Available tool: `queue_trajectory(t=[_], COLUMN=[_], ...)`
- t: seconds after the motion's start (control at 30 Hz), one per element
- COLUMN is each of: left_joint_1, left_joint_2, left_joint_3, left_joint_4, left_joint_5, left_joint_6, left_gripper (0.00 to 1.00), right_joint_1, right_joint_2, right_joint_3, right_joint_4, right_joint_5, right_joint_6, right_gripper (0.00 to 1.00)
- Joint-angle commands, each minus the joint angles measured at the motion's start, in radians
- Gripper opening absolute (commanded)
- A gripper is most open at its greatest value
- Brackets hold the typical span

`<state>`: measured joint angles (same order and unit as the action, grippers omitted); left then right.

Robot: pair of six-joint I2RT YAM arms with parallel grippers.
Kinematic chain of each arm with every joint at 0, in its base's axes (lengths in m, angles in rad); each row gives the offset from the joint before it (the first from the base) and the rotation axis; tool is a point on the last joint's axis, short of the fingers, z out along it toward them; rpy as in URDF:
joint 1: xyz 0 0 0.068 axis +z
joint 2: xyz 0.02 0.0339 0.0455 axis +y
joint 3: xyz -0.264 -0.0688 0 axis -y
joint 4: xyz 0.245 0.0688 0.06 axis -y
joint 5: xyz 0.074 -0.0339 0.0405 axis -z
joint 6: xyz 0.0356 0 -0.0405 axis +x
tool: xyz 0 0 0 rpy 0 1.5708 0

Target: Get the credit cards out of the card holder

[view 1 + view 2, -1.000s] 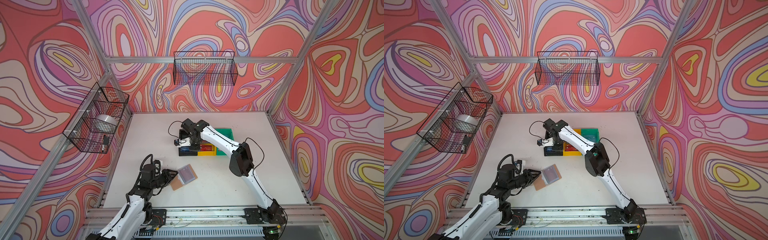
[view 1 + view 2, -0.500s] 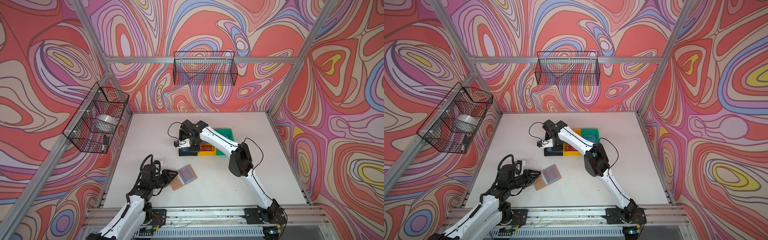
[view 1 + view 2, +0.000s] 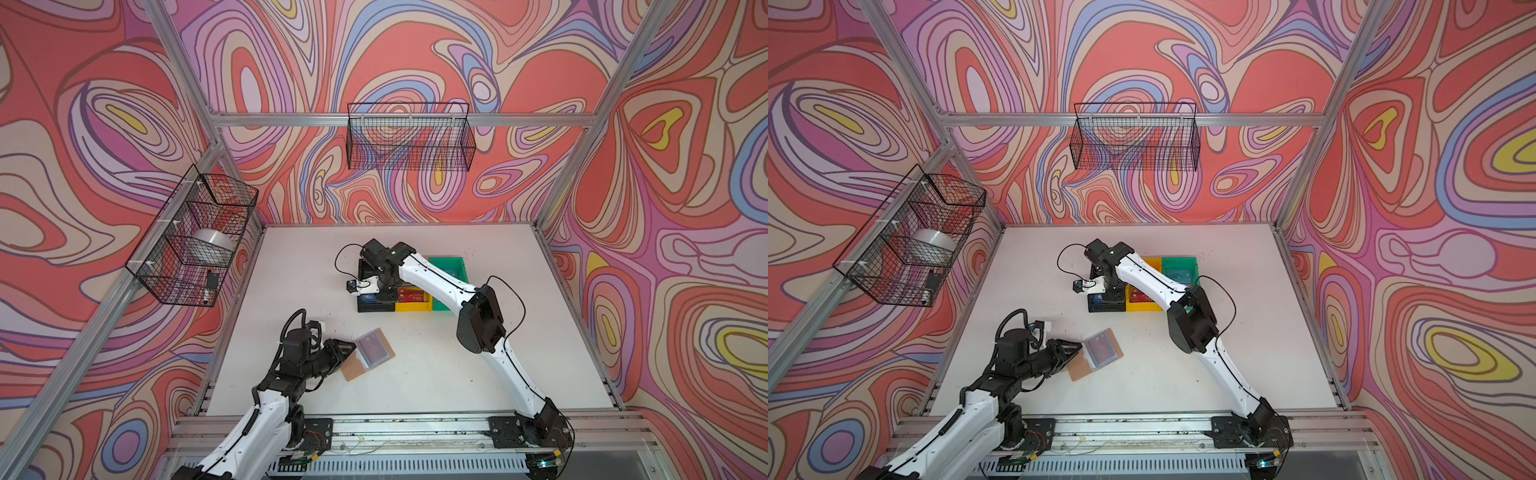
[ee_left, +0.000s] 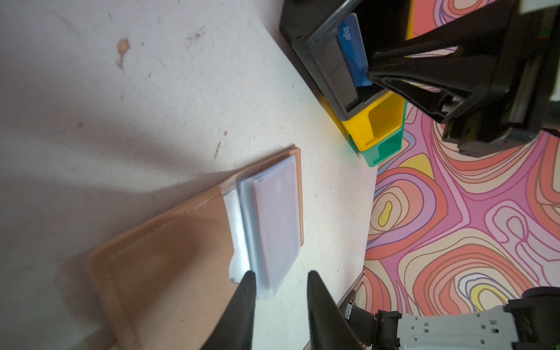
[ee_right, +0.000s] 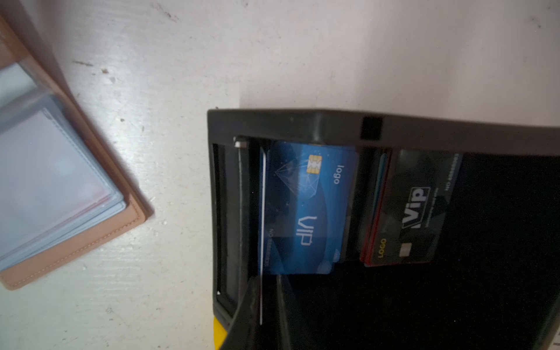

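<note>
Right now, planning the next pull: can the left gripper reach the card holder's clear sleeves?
Probably yes: the left gripper sits at a corner of the clear sleeves, jaws apart, nothing blocking.

Tan card holder [image 3: 368, 354] lies open, blue card [image 5: 306, 209] apart.

The card holder [image 3: 368, 353] lies open on the table [image 3: 478, 374] before a row of bins [image 3: 411, 306], with cards [image 5: 306, 209] inside the leftmost bin [image 3: 374, 308].

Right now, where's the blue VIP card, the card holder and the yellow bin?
blue VIP card [image 5: 306, 209]: right wrist view, printed face.
card holder [image 4: 169, 257]: left wrist view, tan cover.
yellow bin [image 3: 411, 306]: in a top view, front wall.
</note>
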<state>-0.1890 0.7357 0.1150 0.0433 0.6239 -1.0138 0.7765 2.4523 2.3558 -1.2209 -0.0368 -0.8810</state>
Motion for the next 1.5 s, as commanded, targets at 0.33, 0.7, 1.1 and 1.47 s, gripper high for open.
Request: queue_trajectory(t=[0.33,0.7,1.1,1.47], left_joint_1=[0.002,0.002,0.002,0.002], left_joint_2=[0.006,-0.088,-0.094,-0.079], left_joint_3=[-0.005,-0.003,0.015,0.012], left_joint_4=[-0.016,-0.102,-0.140,-0.130], left_joint_5=[-0.006,-0.024,-0.033,-0.032], left_joint_6=[0.022,0.014,0.021,0.020], left_gripper=[0.32,0.33,0.33,0.33], right_joint_1=[0.004,0.005,0.006,0.006], right_joint_2=[0.051,-0.213,-0.399,-0.448], right_joint_3=[-0.036,-0.304,-0.544,-0.615], right_joint_4=[0.170,0.507,0.638,0.652], right_joint_5=[0.110,0.137,0.074,0.050], right_joint_6=[0.021,0.086,0.147,0.175], right_gripper=[0.23,0.27,0.32,0.34])
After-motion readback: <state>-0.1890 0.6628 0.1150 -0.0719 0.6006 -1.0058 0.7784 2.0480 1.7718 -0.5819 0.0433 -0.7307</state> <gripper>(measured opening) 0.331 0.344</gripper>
